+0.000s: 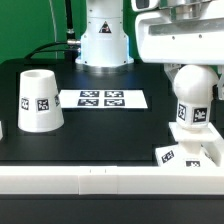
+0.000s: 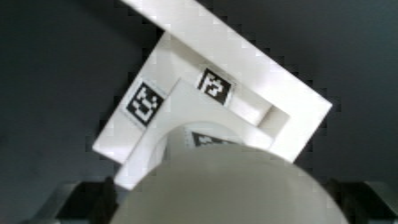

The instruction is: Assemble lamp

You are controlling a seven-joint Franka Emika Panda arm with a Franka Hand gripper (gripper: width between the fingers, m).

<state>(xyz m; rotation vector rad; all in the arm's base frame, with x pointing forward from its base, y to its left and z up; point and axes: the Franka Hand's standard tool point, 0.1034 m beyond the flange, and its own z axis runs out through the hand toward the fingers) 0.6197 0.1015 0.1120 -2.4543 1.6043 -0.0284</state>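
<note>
The bulb (image 2: 222,185) fills the space between the jaws in the wrist view, with a dark finger (image 2: 80,200) showing on either side of it, and they are clenched on it. From the exterior view, the arm's white hand sits straight above the bulb (image 1: 192,95), which is upright, its rounded top up against the hand and a tag facing the camera. Right under the bulb lies the base (image 1: 186,152), flat on the counter (image 1: 100,135) at the exterior view's right, near the front edge. I cannot make out whether the bulb's foot is seated in the base or only meets it. Through the wrist camera the base (image 2: 192,82) shows as a white square with two tags on its face. Further off, the marker board (image 1: 103,99) lies flat mid-counter. The shade (image 1: 38,100) stands well apart at the exterior view's left, wide end down, one tag facing me. A white rail (image 1: 100,180) runs along the front.
</note>
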